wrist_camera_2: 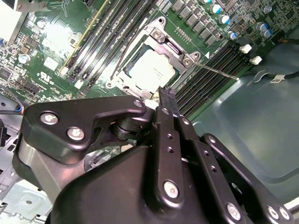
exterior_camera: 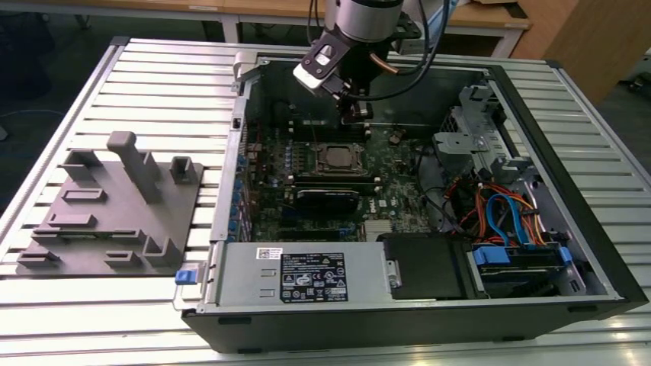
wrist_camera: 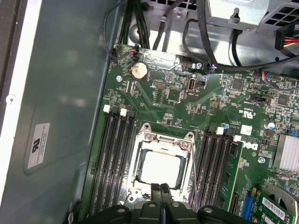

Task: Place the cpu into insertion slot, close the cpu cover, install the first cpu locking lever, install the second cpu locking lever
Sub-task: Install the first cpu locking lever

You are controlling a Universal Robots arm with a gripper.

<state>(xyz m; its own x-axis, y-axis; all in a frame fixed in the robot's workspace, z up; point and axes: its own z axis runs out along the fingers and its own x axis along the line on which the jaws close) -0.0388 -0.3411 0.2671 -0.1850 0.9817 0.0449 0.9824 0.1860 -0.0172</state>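
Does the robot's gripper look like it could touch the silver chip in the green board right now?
Probably yes. The gripper hangs close to the cpu with nothing between them. The cpu cover frames its edges, but the window leaves the top bare.

Single arm (exterior_camera: pixel 364 17), seen in the exterior view reaching steeply downward from the far side, its silver wrist segment (exterior_camera: pixel 368 27) leaning slightly toward the exterior view's left. The gripper (exterior_camera: pixel 353 113) points down at the arm's lower end. In both wrist views its two black fingers (wrist_camera: pixel 156 190) lie pressed together, tips meeting, with bolted black linkage plates (wrist_camera_2: pixel 84 121) spreading behind them.
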